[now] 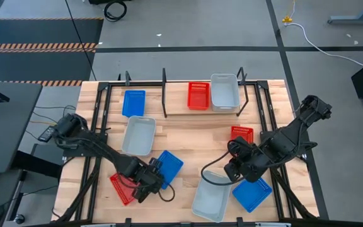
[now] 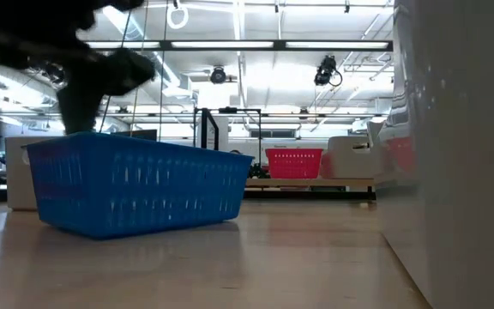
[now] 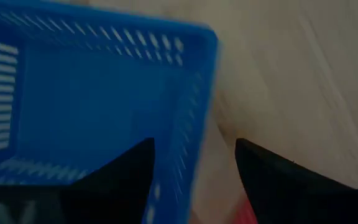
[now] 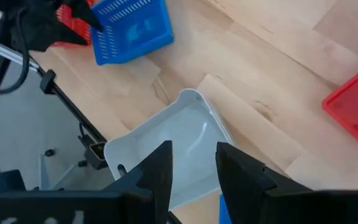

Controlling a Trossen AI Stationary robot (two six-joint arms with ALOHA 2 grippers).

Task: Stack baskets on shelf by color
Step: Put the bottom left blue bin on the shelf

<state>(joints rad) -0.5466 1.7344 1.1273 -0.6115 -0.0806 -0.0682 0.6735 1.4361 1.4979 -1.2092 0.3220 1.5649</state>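
Note:
My left gripper [image 1: 151, 180] [image 3: 194, 146] is open at the near left. One finger [image 3: 135, 171] is inside a blue basket [image 1: 169, 166] [image 3: 73, 93]. The other finger [image 3: 272, 177] is outside the basket's side wall [image 3: 194, 112]. I see no touch. A red basket [image 1: 122, 188] lies beside it. My right gripper [image 1: 235, 170] [image 4: 193, 149] hangs open above a grey-white basket [image 1: 211, 200] [image 4: 166, 137], holding nothing. On the shelf [image 1: 164, 94] at the far side rest a red basket [image 1: 198, 95] and a grey-white one [image 1: 224, 91]; a blue one stands on the table left of the shelf.
Another grey-white basket [image 1: 138, 135] lies mid-table on the left. A red basket [image 1: 241, 133] and a blue one [image 1: 252, 193] lie near my right arm. The near table edge [image 4: 86, 118] runs close to the grey-white basket under my right gripper. Bare wood [image 1: 194, 145] lies mid-table.

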